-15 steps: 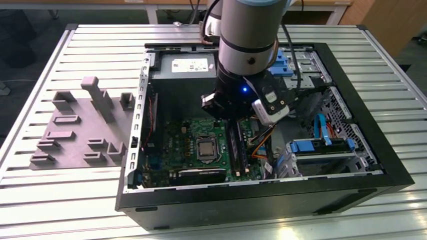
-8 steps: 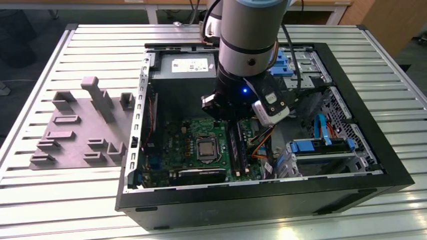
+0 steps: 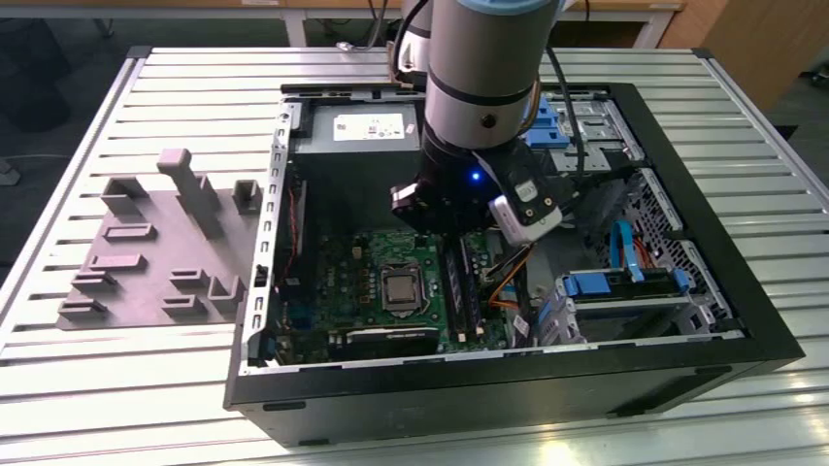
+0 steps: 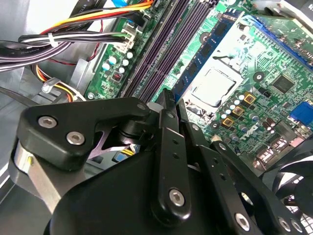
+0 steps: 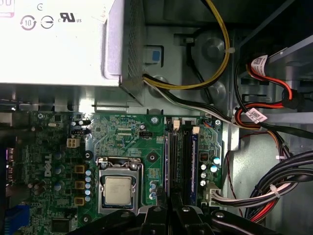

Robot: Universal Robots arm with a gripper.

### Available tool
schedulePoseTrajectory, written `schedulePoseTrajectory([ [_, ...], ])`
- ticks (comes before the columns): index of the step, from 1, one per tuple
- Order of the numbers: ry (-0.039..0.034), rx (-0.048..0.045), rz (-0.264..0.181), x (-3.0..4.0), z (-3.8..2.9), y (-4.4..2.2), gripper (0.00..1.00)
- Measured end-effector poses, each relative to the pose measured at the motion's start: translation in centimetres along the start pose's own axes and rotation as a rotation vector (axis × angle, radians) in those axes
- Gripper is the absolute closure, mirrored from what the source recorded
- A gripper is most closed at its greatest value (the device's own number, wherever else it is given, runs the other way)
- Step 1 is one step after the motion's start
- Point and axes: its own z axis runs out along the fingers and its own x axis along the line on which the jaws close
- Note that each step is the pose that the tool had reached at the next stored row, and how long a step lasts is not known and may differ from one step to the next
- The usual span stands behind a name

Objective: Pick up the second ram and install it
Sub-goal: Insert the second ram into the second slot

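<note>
1. The gripper [image 3: 447,225] is down inside the open computer case [image 3: 725,320], over the far end of the memory slots. The wrist hides the fingertips in the exterior view.
2. Fingers: in the second wrist view the two black fingers [image 4: 164,127] are drawn close together, with a thin seam between them. I see no board pinched in that seam. The first wrist view shows the same narrow pair [image 5: 170,209].
3. The second ram [image 3: 457,286]: I take it to be the dark strip standing on edge in the slot row, just beside the silver processor [image 3: 402,289]. The processor lies at its 9 o'clock in the exterior view. In the second wrist view it reads as a blue-green strip with black chips [image 4: 208,46].
4. Key relation: in the exterior view the strip's long axis runs 12 to 6 o'clock. The strip extends toward 6 o'clock from under the gripper, so the fingers sit over its 12 o'clock end.
5. Judgement: the board looks to be in its slot already. I cannot tell whether it is fully seated or whether the fingertips touch it.
6. The gray fixture [image 3: 143,262] lies outside the case at 9 o'clock, well apart from the gripper.
</note>
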Motion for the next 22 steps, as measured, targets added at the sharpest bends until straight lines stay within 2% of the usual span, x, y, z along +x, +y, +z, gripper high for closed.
schedulePoseTrajectory([
  [5,0.0004,-0.0001,0.0,-0.67,0.2,-0.01,0.86],
  [14,0.0004,-0.0001,0.008,-0.72,1.56,-0.19,0.86],
  [22,0.0003,-0.0003,0.009,-0.73,1.65,-0.23,0.86],
])
